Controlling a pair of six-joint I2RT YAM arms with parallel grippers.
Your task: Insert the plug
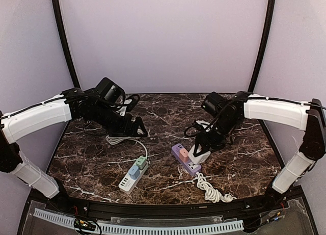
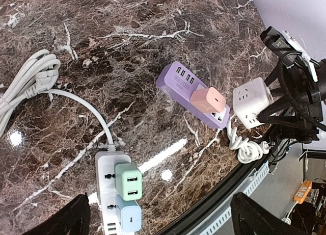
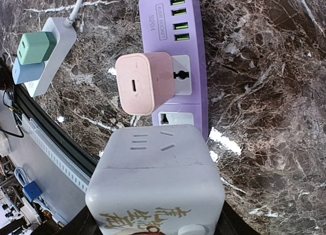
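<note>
My right gripper (image 1: 202,149) is shut on a white cube plug (image 3: 155,179), seen from the left wrist as a white cube plug (image 2: 252,102). It holds the cube over the near end of the purple power strip (image 3: 196,36), just short of an empty socket (image 3: 175,119). The cube's prongs are hidden beneath it. A pink adapter (image 3: 145,82) sits plugged into the middle of the strip. My left gripper (image 2: 163,225) hangs open above the table, left of the purple power strip (image 1: 186,160), with nothing between its fingers.
A white power strip (image 2: 104,168) carries a green adapter (image 2: 128,180) and a blue adapter (image 2: 129,214); its bundled cord (image 2: 30,82) lies behind it. A coiled white cable (image 1: 211,189) rests by the table's front edge, next to the black rail.
</note>
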